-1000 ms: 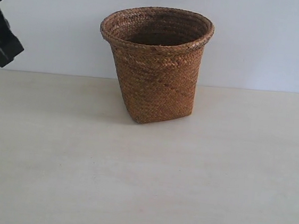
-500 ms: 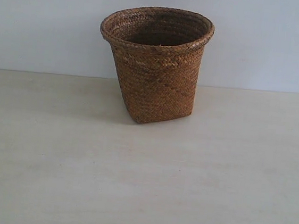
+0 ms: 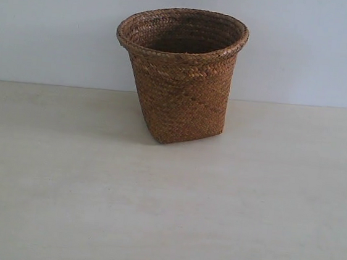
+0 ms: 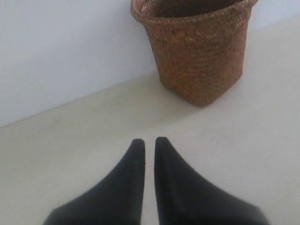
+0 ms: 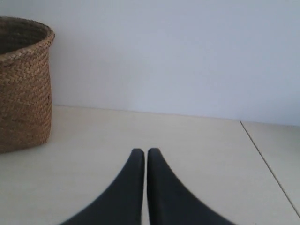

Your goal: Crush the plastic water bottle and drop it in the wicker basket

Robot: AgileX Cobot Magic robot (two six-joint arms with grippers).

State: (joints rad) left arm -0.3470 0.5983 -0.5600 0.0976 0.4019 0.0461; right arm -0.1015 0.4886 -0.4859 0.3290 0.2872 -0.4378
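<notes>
The brown wicker basket [image 3: 180,75] stands upright on the pale table near the back wall; it also shows in the left wrist view [image 4: 197,47] and at the edge of the right wrist view [image 5: 23,84]. The plastic water bottle is out of view in every frame; the basket's inside is dark and I cannot tell what it holds. My left gripper [image 4: 149,140] is shut with nothing between its black fingers, hanging over bare table well short of the basket. My right gripper [image 5: 142,151] is shut and empty too, off to the basket's side. Neither gripper shows in the exterior view.
A pale wooden table [image 3: 164,216] runs to a plain white wall [image 3: 306,44] behind the basket. A thin seam or edge line [image 5: 267,164] crosses the table surface in the right wrist view.
The black arm part at the exterior view's upper left a second ago has left that view. The basket has not moved.
</notes>
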